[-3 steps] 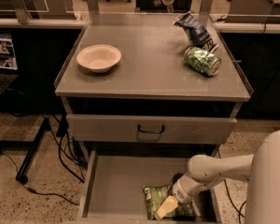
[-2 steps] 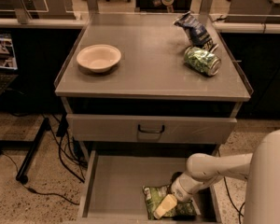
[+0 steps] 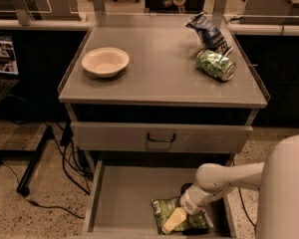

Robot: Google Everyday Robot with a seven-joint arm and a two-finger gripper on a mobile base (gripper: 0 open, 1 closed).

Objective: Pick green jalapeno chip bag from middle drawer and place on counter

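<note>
Green-and-white bag [image 3: 162, 209] lies flat at the drawer's [image 3: 122, 193] front right, long side running across, with the hand [image 3: 175, 219] down on its middle from the right, clenched or not I can't tell.

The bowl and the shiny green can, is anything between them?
No, just bare counter between bowl and can, in the camera view. The gripper is down in the middle drawer at the green jalapeno chip bag.

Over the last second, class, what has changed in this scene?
Nothing visibly moved. The tool stays down at the green jalapeno chip bag in the open middle drawer; the bowl, can and dark blue bag stay on the counter.
</note>
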